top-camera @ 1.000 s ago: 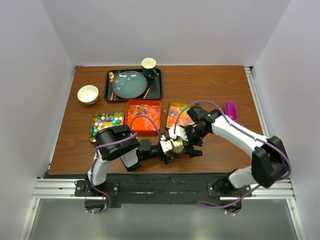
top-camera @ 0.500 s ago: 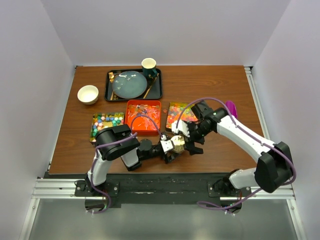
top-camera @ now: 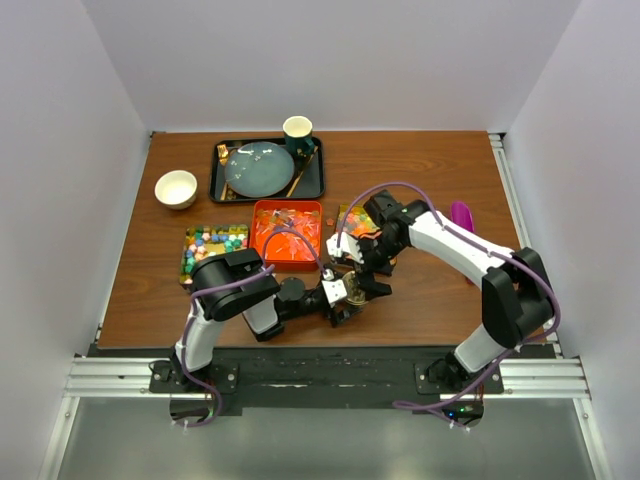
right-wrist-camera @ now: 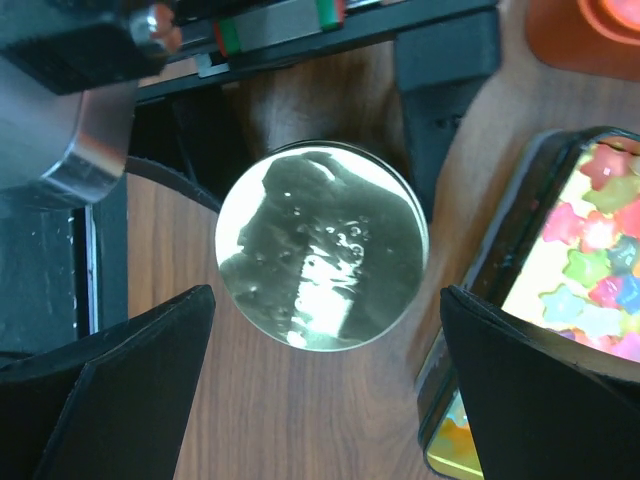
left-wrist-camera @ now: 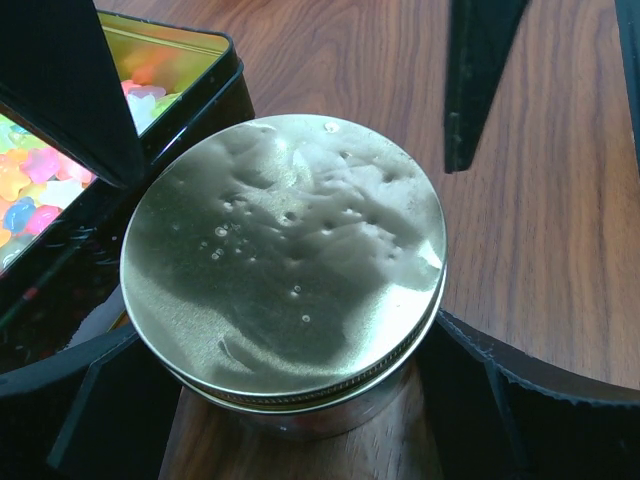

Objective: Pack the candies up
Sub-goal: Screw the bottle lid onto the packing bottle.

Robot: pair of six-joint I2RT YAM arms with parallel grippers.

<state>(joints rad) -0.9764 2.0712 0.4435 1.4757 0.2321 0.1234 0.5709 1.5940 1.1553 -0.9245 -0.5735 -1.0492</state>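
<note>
A small jar with a round gold lid (top-camera: 351, 291) stands near the table's front edge. It fills the left wrist view (left-wrist-camera: 285, 260) and sits centred in the right wrist view (right-wrist-camera: 322, 245). My left gripper (top-camera: 338, 293) is shut on the jar's body, one finger on each side (left-wrist-camera: 300, 395). My right gripper (top-camera: 363, 266) hovers above the lid, open wide and empty (right-wrist-camera: 325, 375). The candies lie in three containers: multicoloured cubes (top-camera: 212, 245), wrapped pieces in an orange tray (top-camera: 287, 232), and pastel sweets in a gold tin (top-camera: 352, 222), partly hidden by the right arm (right-wrist-camera: 590, 270).
A purple scoop (top-camera: 461, 217) lies at the right. A black tray (top-camera: 318, 186) with a plate and a cup (top-camera: 298, 130) stands at the back. A white bowl (top-camera: 176, 188) is at the left. The tin's edge is close beside the jar (left-wrist-camera: 190, 90).
My right gripper has moved back and left, toward the tin. The left gripper and the jar have not moved.
</note>
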